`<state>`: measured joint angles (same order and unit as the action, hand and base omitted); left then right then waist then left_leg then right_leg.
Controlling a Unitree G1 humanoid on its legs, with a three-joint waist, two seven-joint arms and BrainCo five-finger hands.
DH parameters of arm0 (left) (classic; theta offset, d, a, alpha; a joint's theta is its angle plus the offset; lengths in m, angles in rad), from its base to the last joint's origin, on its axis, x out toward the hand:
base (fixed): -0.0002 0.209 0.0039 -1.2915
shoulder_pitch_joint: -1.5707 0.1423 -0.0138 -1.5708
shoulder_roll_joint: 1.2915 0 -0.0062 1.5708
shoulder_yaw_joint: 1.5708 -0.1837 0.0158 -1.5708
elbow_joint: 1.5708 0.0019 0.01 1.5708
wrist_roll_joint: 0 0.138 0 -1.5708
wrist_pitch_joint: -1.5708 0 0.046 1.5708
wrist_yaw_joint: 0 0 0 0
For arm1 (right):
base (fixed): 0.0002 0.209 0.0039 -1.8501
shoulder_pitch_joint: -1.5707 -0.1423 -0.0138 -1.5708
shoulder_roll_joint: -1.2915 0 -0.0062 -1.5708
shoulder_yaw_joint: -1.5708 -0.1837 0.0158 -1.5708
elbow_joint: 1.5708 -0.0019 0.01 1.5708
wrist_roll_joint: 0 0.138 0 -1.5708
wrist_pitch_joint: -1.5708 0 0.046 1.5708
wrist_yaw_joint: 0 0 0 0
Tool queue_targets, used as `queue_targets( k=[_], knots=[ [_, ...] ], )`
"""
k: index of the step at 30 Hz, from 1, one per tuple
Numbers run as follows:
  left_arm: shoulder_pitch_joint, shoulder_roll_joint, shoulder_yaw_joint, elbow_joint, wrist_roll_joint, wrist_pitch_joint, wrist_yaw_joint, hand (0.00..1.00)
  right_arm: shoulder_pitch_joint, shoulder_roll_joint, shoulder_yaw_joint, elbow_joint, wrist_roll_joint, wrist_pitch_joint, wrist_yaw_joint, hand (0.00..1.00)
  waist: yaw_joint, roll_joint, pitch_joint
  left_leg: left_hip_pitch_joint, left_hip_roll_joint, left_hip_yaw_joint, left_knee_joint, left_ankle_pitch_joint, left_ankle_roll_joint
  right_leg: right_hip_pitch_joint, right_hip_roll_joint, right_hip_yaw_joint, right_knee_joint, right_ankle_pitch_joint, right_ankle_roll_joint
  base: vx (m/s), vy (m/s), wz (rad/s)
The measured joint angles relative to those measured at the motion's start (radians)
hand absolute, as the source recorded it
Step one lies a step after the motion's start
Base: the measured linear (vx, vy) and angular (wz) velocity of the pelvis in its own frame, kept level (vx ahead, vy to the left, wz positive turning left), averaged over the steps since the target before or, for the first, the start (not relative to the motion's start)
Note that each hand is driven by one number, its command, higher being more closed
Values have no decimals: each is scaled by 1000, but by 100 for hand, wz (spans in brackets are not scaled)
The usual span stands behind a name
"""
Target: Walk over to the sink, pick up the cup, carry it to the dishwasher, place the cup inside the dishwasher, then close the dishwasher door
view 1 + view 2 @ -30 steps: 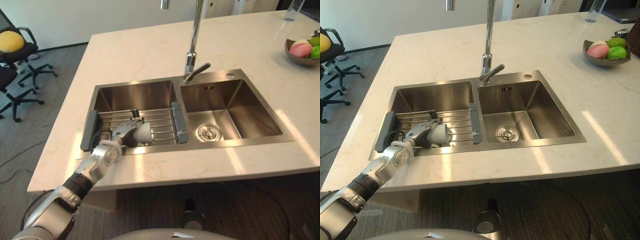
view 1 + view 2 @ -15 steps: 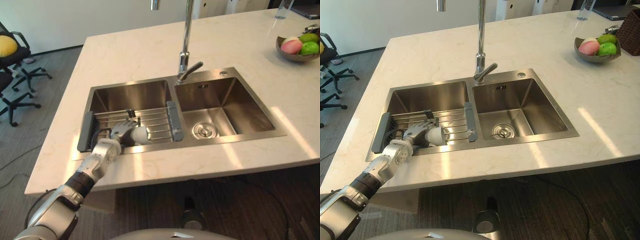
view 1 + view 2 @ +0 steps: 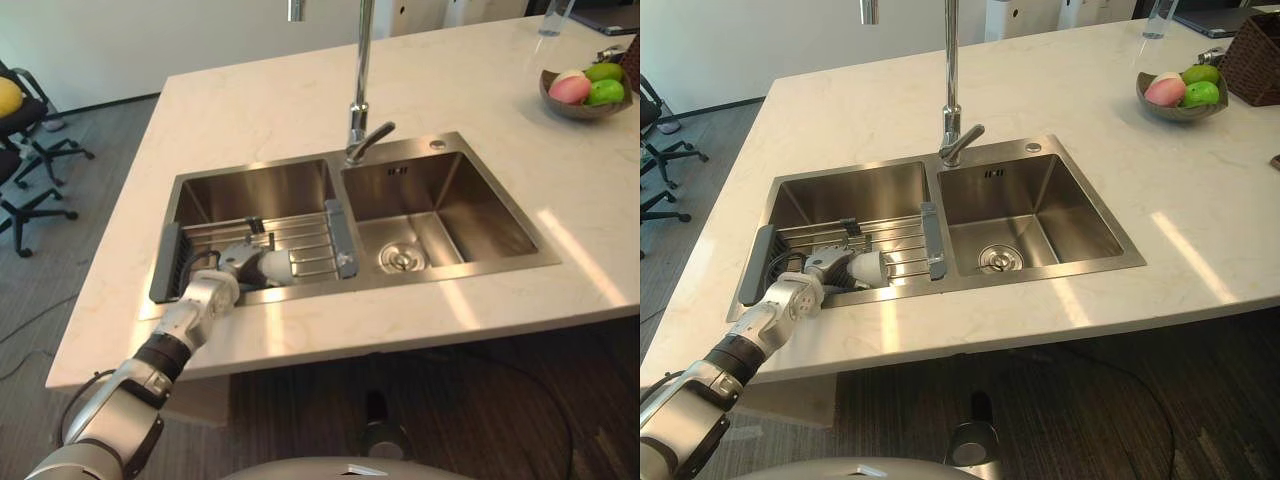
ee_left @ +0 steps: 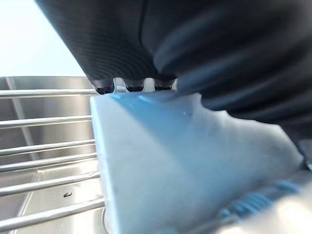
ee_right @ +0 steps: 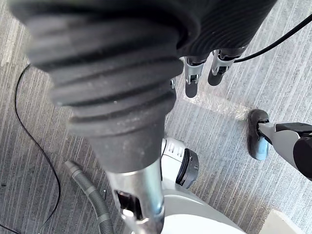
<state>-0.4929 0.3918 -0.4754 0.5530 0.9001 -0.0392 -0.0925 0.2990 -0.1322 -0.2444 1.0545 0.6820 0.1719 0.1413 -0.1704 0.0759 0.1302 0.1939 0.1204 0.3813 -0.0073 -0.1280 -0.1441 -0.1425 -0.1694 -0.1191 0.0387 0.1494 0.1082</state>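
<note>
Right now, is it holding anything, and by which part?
Not yet: the left hand is closing on the cup round its side, as it lies on the sink rack.

the left arm point(image 3: 150, 372), on the near side of the sink point(image 3: 262, 190), is made of rounded silver-grey shells, with a black band around the forearm and a bulbous silver wrist joint at the end nearest the sink. the left hand point(image 3: 236, 262), at the sink's front edge, has a dark cover with fine parallel ribs. the right hand point(image 5: 161, 39) wears the same black ribbed cover, in thick rolled folds at the wrist, above a smooth silver tube, and has silver fingers point(image 5: 191, 73) with dark tips
</note>
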Motion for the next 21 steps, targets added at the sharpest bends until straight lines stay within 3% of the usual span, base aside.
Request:
queue_targets(
  k=[10,16,21],
  knots=[
    [-78,24,-85,6,-6,-171,13,100,-11,-7,21,0,22,-17,0,0,-24,13,-4,-19,-10,-26,3,10,10,-33,-9,-5,50,-13,15,79,22,4],
    [-84,84,-153,6,-75,-206,155,100,-30,-26,46,1,32,-25,0,0,-54,36,5,-23,-11,-37,5,8,14,-32,-16,-22,56,-24,18,11,-10,4],
    [-56,127,-152,-29,-133,-237,345,100,-31,-27,45,1,39,-44,1,0,-63,47,17,-36,-5,-52,7,5,14,-32,-16,-34,56,-28,13,-7,-23,8]
  ],
)
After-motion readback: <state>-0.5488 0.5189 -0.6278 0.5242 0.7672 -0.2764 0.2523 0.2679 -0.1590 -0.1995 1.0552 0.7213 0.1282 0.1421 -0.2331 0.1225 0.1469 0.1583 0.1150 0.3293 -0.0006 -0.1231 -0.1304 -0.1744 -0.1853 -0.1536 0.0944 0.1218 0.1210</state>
